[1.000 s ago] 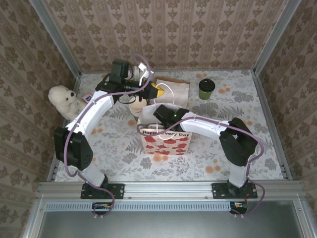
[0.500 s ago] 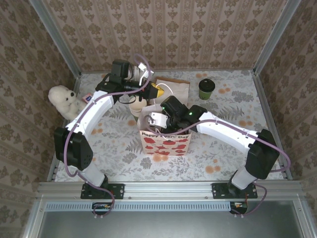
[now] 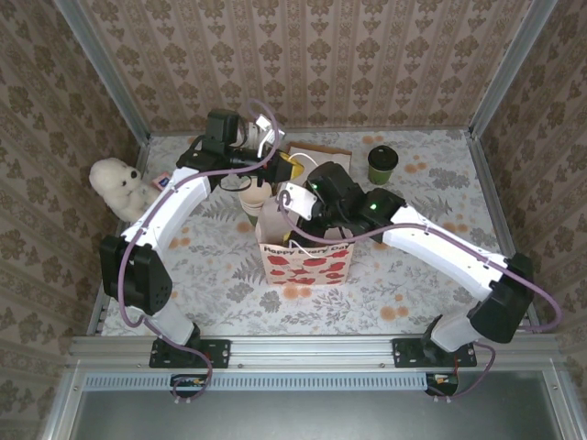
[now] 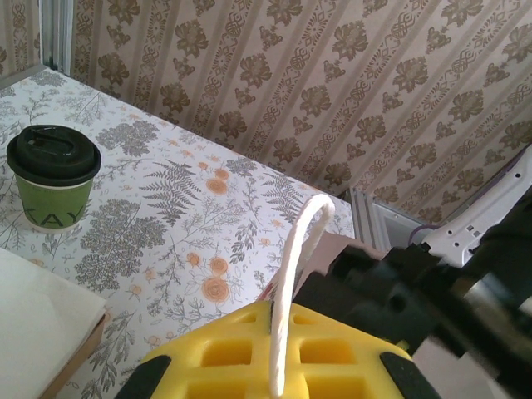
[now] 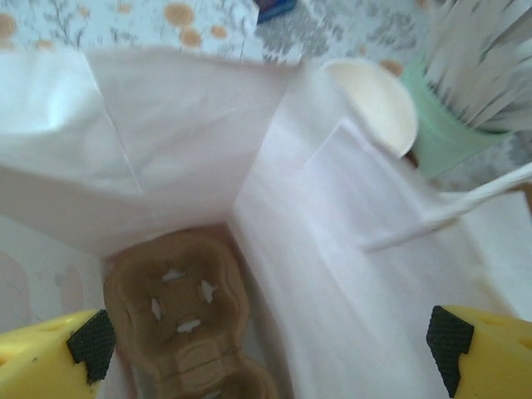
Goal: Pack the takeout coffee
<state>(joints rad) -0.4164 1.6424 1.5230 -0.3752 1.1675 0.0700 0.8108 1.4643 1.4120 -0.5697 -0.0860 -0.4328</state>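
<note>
**A:** Top view: where's the coffee (image 3: 382,163)?

**B:** Far right on the table (image 3: 440,183), well apart from the bag (image 3: 305,261). My left wrist view catches its black lid (image 4: 53,152) too.

**A:** Pincers?

**B:** My left pincer (image 4: 274,366) is clamped on the handle (image 4: 293,258). My right pincer (image 5: 270,353) hangs over the bag mouth, spread wide, empty. Its wrist view shows a carrier (image 5: 179,316) inside.
</note>
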